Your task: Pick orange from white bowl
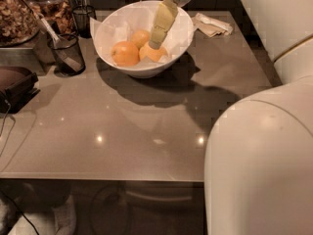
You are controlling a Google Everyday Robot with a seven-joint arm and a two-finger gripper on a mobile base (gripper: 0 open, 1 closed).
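The white bowl (143, 70) stands at the back middle of the grey table, lined with crinkled white paper. It holds three fruits. A deeper orange fruit (125, 53) lies at the left. A paler fruit (139, 36) lies behind it. The pale yellow-orange orange (155, 55) lies at the right of the bowl. My gripper (155, 43) reaches down toward the bowl from the back right, tilted, with its tip still some way above this orange. The orange's upper part is hidden behind the gripper.
A black mesh cup (66, 54) with a utensil and a second dark cup (84, 17) stand left of the bowl. Snack containers (19, 16) fill the back left. A crumpled napkin (212, 24) lies right of the bowl. My white arm (259, 165) fills the right foreground.
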